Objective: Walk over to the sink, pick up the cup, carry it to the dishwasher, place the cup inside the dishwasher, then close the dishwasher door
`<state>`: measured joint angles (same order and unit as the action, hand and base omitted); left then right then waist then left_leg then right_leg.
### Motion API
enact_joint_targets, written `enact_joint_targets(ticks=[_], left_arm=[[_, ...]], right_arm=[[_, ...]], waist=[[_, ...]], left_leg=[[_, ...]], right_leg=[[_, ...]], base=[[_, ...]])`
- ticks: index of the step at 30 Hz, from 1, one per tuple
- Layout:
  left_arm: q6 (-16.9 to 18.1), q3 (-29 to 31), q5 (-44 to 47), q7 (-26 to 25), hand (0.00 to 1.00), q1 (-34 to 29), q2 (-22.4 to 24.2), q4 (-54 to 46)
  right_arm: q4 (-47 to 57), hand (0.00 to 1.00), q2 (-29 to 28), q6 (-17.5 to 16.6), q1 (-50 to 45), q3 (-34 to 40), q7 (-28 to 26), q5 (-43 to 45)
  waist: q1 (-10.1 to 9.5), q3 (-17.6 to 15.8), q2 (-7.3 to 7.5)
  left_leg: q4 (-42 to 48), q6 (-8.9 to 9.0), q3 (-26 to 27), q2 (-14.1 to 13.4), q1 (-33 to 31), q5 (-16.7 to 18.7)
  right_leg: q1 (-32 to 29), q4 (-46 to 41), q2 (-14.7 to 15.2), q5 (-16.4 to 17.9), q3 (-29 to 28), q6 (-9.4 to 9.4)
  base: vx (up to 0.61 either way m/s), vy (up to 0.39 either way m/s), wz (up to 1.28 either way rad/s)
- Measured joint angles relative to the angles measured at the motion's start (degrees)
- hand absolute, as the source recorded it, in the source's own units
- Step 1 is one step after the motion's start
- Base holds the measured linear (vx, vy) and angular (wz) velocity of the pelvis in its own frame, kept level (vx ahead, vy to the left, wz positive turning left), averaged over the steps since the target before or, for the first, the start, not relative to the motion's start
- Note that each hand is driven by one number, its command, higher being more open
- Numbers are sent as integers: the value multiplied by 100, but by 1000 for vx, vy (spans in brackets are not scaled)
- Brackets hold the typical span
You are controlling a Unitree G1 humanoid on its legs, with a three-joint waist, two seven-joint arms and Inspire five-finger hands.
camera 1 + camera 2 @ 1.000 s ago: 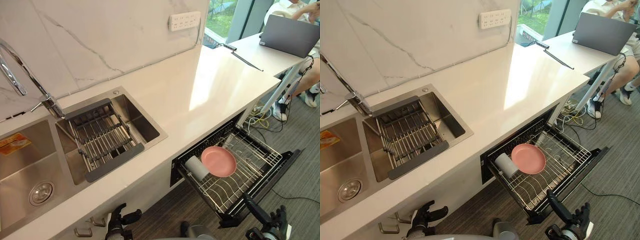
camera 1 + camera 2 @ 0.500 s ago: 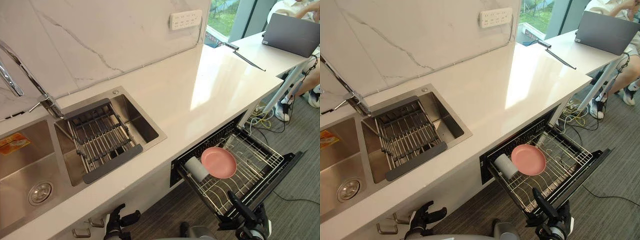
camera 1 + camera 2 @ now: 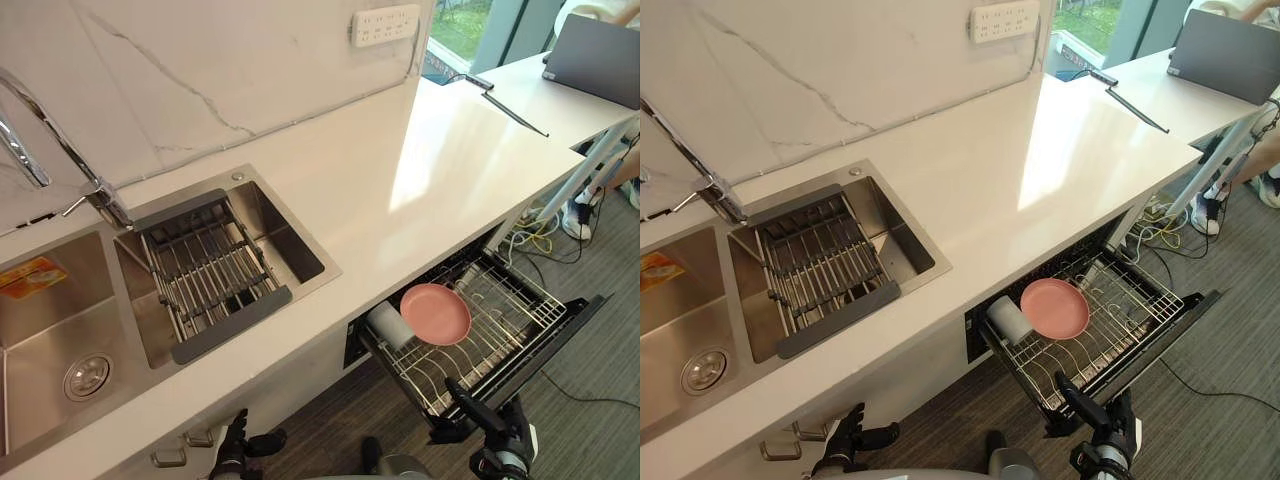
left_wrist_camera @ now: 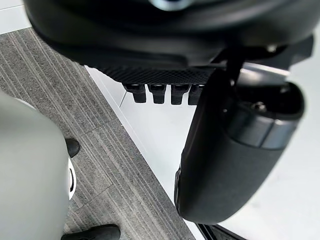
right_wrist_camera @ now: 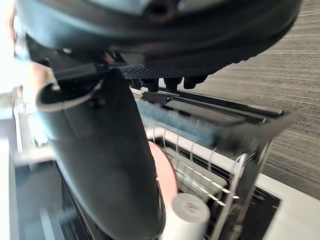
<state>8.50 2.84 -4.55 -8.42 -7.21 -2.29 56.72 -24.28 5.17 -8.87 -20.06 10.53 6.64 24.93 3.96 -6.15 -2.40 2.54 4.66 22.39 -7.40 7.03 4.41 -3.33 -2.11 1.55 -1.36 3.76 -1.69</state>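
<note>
The sink (image 3: pixel 60 330) at the desk's left end holds no cup, and its drain rack (image 3: pixel 210 275) is bare. Low against the cabinet front, below the desk's front edge, the left robot hand (image 3: pixel 238 452) hangs with its fingers loose and nothing in it.

The desk (image 3: pixel 400 190) top carries nothing between the sink and its right end, where a thin black rod lies.

Under the desk's front edge the dishwasher rack (image 3: pixel 520 310) is pulled fully out. The cup (image 3: pixel 388 325) is already inside, in the rack's left corner by the cabinet. It is a plain white cylinder lying on its side, just beside a pink plate (image 3: pixel 436 313) that leans over it.

The right robot hand (image 3: pixel 495 435) has moved in from the right over the last second. It now sits at the rack's front corner with its fingers stretched out and spread toward the wire edge, holding nothing. Whether they touch the rack I cannot tell.

I judge the placing done. What remains is pushing the rack in and closing the dishwasher door (image 3: pixel 565 335), and the hand looks lined up for that.
</note>
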Motion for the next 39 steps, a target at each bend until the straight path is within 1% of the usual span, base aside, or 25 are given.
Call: enact_joint_targets(ticks=[3, 5, 7, 11, 16, 18, 21, 23, 25, 27, 29, 33, 35, 39], left_arm=[[12, -56, -4, 1, 100, 10, -15, 4], [17, -123, -52, 8, 100, 43, -47, 27], [32, -188, -122, 11, 100, 73, -69, 51], [39, -221, -123, 12, 100, 115, -88, 81], [52, -245, -129, 12, 100, 196, -105, 192], [61, -331, -130, 12, 100, 230, -128, 192], [63, -338, -130, 12, 100, 269, -135, 208], [78, -347, -129, 12, 100, 342, -138, 210], [74, -358, -129, 12, 100, 371, -161, 221], [85, -429, -121, 12, 100, 393, -167, 205], [146, -490, -122, 14, 100, 438, -159, 154], [180, -551, -116, 11, 100, 538, -192, 69], [183, -568, -116, 11, 100, 541, -195, 25], [185, -607, -117, 10, 100, 541, -196, 12]], right_arm=[[2, 100, 178, 105, 132, -284, -133, -176], [22, 100, 273, 133, 229, -574, -271, -220], [90, 100, 287, 136, 254, -740, -331, -273], [508, 100, 413, 133, 349, -1035, -516, -379], [495, 100, 603, 137, 914, -1421, -539, -413], [374, 100, 672, 137, 1177, -1565, -531, -429], [-78, 100, 783, 135, 1845, -1756, -523, -456], [-369, 100, 911, 130, 2366, -1826, -495, -518], [-507, 100, 975, 71, 2431, -1839, -434, -664], [-808, 100, 1043, 73, 2637, -1876, -378, -727], [-1280, 100, 1183, 164, 3170, -2062, -355, -888], [-1732, 100, 1309, 182, 3565, -1993, -230, -916], [-1755, 100, 1351, 186, 3579, -1997, -207, -962], [-1749, 100, 1389, 188, 3579, -1998, -203, -1090]], waist=[[-17, -2, 2], [-33, -3, 4], [-36, -6, 3], [-78, -21, 9], [-101, -48, 6], [-124, -84, 0], [-145, -121, -9], [-163, -262, -33], [-158, -285, -44], [-160, -350, -98], [-186, -488, -185], [-255, -719, -258], [-287, -741, -262], [-288, -741, -263]], left_leg=[[-52, -13, -239, 21, -17, -15], [-91, -13, -424, 29, -30, -15], [-143, -9, -522, 28, -53, -10], [-204, 5, -594, 29, -83, -1], [-202, 4, -693, 28, -133, -1], [-198, 3, -756, 36, -190, -5], [-193, -6, -799, 48, -303, -14], [-188, -17, -929, 69, -418, -47], [-195, -18, -1045, 90, -606, -97], [-200, -29, -1176, 118, -729, -151], [-200, -48, -1355, 166, -879, -216], [-246, -53, -1546, 211, -1159, -365], [-246, -50, -1575, 211, -1177, -381], [-246, -48, -1607, 212, -1183, -396]], right_leg=[[80, 250, -21, -132, 13, -18], [168, 455, -38, -216, 44, 47], [209, 561, -42, -267, 124, 55], [247, 706, -50, -369, 192, 54], [237, 704, -44, -404, 270, 8], [209, 704, -33, -404, 320, 8], [118, 702, -16, -426, 366, 32], [75, 700, 19, -433, 496, 37], [-53, 698, 49, -441, 598, 32], [-108, 696, 72, -454, 716, 18], [-188, 696, 106, -473, 837, 8], [-398, 696, 155, -543, 1012, 29], [-402, 696, 156, -549, 1036, 35], [-400, 696, 155, -560, 1052, 48]], base=[[-62, -6, 3], [-78, -25, 5], [-52, -25, 17], [-34, -18, 10], [-2, -5, 7], [4, 3, 13], [3, 4, 10], [-3, 4, 26], [-7, -4, 32], [0, -7, 33], [-38, -7, 33], [-56, 0, 25], [-31, 7, 7], [-5, 3, 1]])
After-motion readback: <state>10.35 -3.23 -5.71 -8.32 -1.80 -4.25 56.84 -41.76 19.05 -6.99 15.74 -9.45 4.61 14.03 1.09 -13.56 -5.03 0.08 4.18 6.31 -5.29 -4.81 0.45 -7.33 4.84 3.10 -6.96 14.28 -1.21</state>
